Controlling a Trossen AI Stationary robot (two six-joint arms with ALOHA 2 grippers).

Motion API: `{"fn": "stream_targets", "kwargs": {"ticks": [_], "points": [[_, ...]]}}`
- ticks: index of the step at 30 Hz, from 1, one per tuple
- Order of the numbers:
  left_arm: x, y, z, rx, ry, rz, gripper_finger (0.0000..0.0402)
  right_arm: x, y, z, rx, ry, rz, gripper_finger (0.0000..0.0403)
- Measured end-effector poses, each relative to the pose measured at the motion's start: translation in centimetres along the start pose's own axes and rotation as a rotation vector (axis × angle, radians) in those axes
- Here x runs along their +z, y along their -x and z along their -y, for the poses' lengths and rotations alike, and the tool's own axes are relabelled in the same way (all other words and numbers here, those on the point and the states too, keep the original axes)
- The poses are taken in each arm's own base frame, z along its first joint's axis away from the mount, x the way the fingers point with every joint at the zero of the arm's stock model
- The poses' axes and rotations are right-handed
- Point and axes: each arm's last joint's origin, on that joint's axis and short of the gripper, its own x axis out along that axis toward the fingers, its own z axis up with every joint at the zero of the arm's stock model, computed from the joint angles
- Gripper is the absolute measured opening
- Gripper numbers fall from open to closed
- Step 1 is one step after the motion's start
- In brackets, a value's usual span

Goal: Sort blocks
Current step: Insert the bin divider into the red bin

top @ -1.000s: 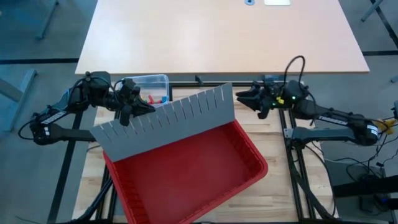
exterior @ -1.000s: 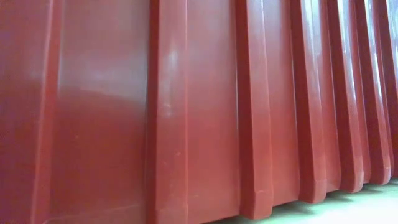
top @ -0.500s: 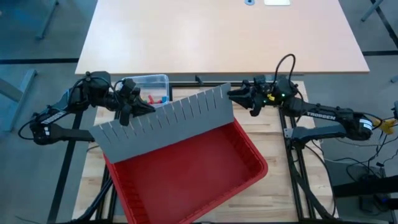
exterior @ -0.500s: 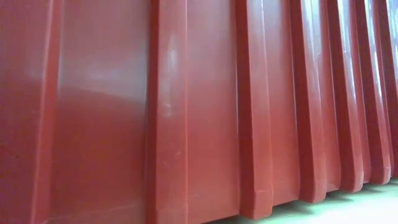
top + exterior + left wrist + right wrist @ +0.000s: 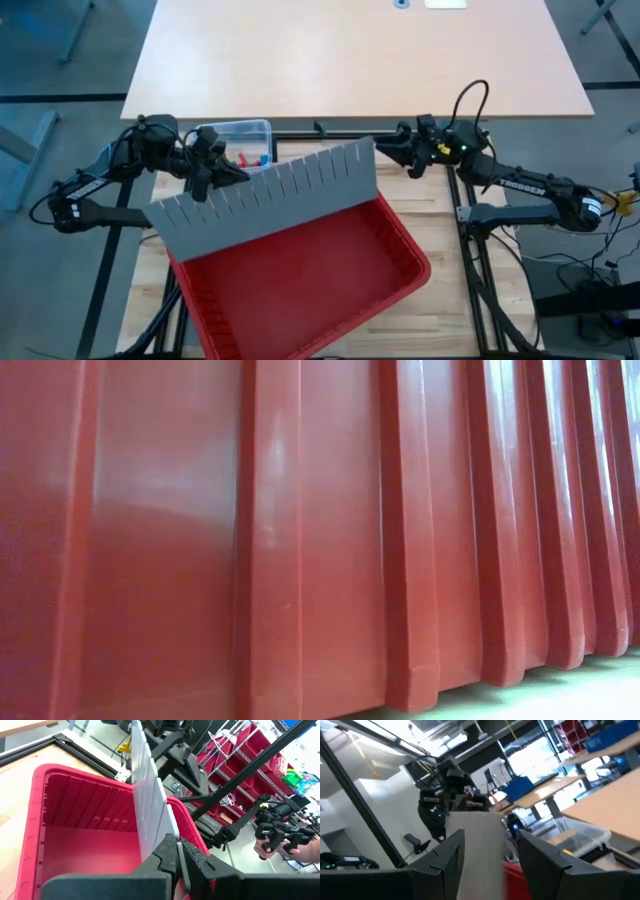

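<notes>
A long grey slotted divider panel (image 5: 270,195) stands on edge over the red bin (image 5: 330,290), slanting across its far side. My left gripper (image 5: 213,172) is shut on the panel's top edge, left of its middle. My right gripper (image 5: 381,150) is open at the panel's right end (image 5: 477,837), with one finger (image 5: 447,855) on each side of it and apart from it. Red and blue blocks (image 5: 250,158) lie in a clear tub (image 5: 236,140) behind the panel. The low view shows only the bin's ribbed wall (image 5: 320,540). My left gripper pinches the divider panel's top edge between its two fingers (image 5: 170,857), which come roughly level from the table's left and lie along the panel. The panel stands on its long edge above the bin. Whether its lower edge touches the bin I cannot tell.
A large light wooden table (image 5: 350,55) lies beyond the black frame at the far side. The clear tub (image 5: 580,837) sits near the far left. A person's hand (image 5: 265,851) shows in the room beyond, among racks of red bins (image 5: 250,750).
My right gripper has moved a little toward the table's left, up to the panel's right end, then eased back slightly. The panel and my left gripper have kept still.
</notes>
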Motion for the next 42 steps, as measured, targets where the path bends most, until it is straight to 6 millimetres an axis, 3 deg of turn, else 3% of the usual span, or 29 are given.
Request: {"fn": "stream_targets", "kwargs": {"ticks": [18,26,30,36,42], "points": [[0.1,-0.8,-0.3,-0.015,0.012,-0.038,0.0000,-0.7,-1.2,1.0,0.051,-0.053,-0.038,0.0152],[0.3,-0.8,-0.1,-0.028,0.001,-0.018,0.0000,-0.1,-2.5,1.1,0.110,-0.053,-0.079,0.0142],[0.4,-0.8,-0.1,-0.034,-0.004,-0.007,0.0000,-0.4,-3.2,1.5,0.139,-0.068,-0.129,0.0111],[0.4,-0.9,-0.1,-0.033,0.001,-0.009,0.0000,-0.5,-3.9,1.8,0.162,-0.052,-0.156,0.0018],[0.4,-0.9,-0.1,-0.029,0.007,-0.005,0.0000,0.1,-3.9,1.3,0.194,-0.016,-0.150,0.0001]]}}
